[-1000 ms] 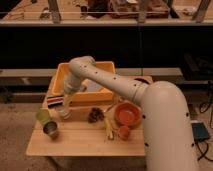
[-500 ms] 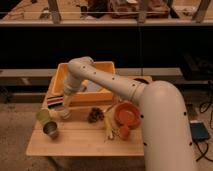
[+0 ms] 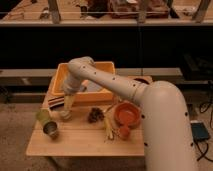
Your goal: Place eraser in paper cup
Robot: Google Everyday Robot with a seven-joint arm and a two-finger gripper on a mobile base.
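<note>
The eraser (image 3: 56, 101), a dark flat block with pale stripes, lies at the table's back left, in front of the tray's left corner. My gripper (image 3: 66, 109) hangs straight down from the arm, just right of the eraser and close above the table. A pale cream shape right under the gripper's tip looks like the paper cup (image 3: 65, 116); the gripper hides most of it. I cannot tell whether the gripper touches the eraser or the cup.
A yellow-orange tray (image 3: 102, 67) stands at the back. A green cup (image 3: 42, 115) and a grey metal cup (image 3: 50, 130) stand at the front left. A pine cone (image 3: 95, 115), an orange bowl (image 3: 127, 114), a small orange object (image 3: 124, 132) and a yellowish object (image 3: 107, 127) lie to the right.
The gripper has sunk slightly and shifted a little left toward the table. The eraser has shifted slightly to the right; the other objects on the table have not moved.
</note>
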